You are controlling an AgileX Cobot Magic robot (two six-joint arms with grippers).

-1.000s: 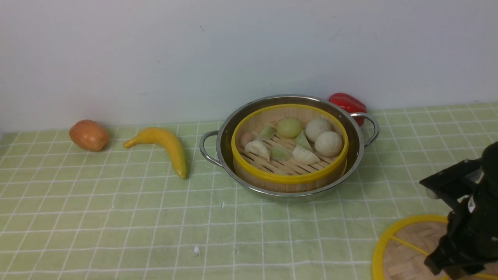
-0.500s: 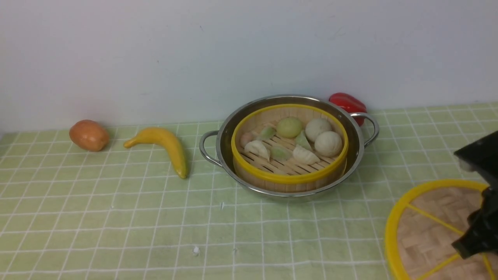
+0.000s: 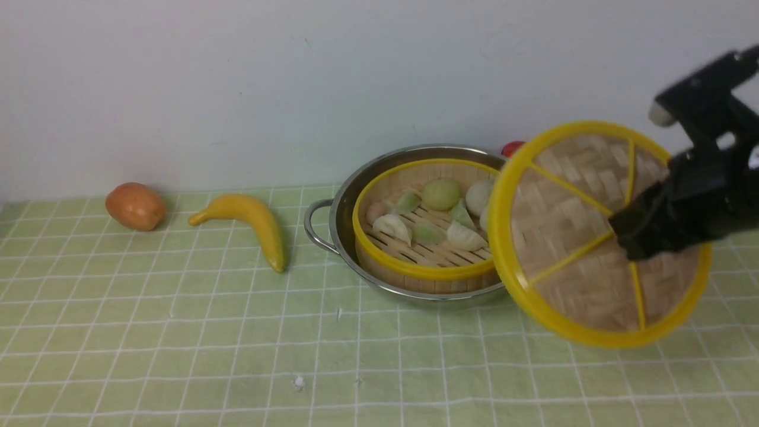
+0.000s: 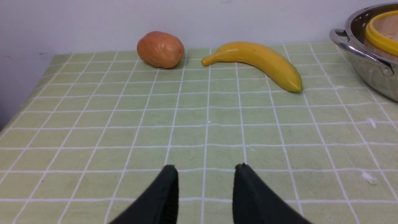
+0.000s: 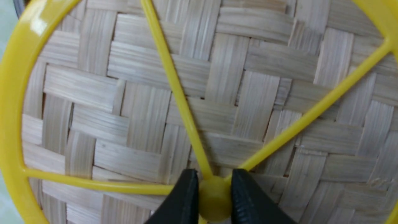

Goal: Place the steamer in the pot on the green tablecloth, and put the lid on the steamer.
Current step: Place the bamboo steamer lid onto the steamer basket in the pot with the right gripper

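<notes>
The steamer (image 3: pixel 415 270) with buns and dumplings sits inside the steel pot (image 3: pixel 347 204) on the green tablecloth (image 3: pixel 178 332). My right gripper (image 3: pixel 622 240) is shut on the yellow centre knob of the lid (image 3: pixel 569 219), which hangs tilted in the air just right of the pot and hides its right side. In the right wrist view the lid (image 5: pixel 140 102) fills the picture and both fingers of the right gripper (image 5: pixel 214 199) clamp the knob. My left gripper (image 4: pixel 205 169) stands open over bare cloth, with nothing between its fingers. The pot (image 4: pixel 367 65) shows at that view's edge.
A banana (image 3: pixel 252 222) and a brownish-orange potato-like fruit (image 3: pixel 135 206) lie on the cloth left of the pot, near the white wall. A red pepper (image 3: pixel 511 147) peeks out behind the lid. Small white scraps (image 3: pixel 298 381) lie on the cloth in front.
My right gripper has lifted the lid from the near right corner of the cloth, up and to the left, until it overlaps the pot's right side. The left gripper's state is unchanged.
</notes>
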